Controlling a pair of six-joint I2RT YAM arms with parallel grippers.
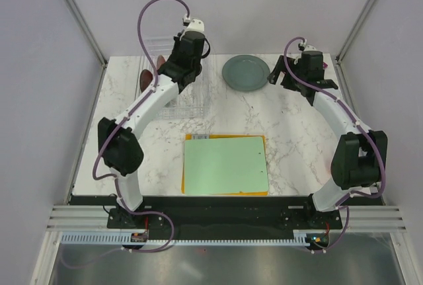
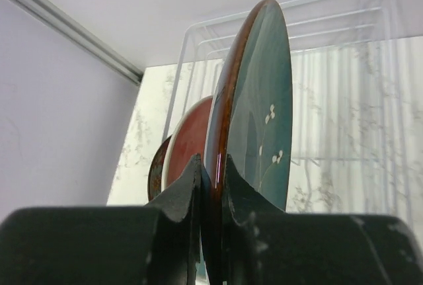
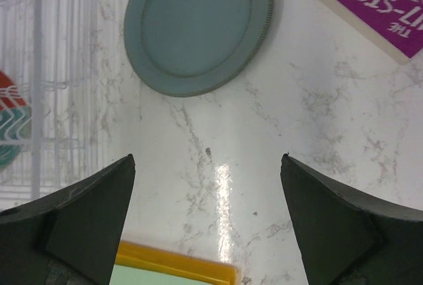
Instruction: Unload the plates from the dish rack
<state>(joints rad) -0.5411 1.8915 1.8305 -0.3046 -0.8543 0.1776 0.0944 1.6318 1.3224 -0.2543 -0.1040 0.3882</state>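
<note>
**Left claw grips teal plate above the rack**

Top view: the left claw (image 1: 178, 65) is raised above the rack (image 1: 193, 103) at the far left of the desk (image 1: 297, 139). The grey plate (image 1: 246, 72) lies flat beside the rack, already unloaded. The right claw (image 1: 281, 77) is near it.

Left wrist view: the claw is clenched on the rim of the teal plate (image 2: 261, 106), one finger on each face. The plate stood on edge, so I judge the rim was the only part to take. Behind it the red plate (image 2: 192, 136) and the small plate (image 2: 157, 169) wait upright.

Right wrist view: the right claw is released and wide, holding nothing, over bare desk near the grey plate, probably to keep out of the left arm's way
</note>
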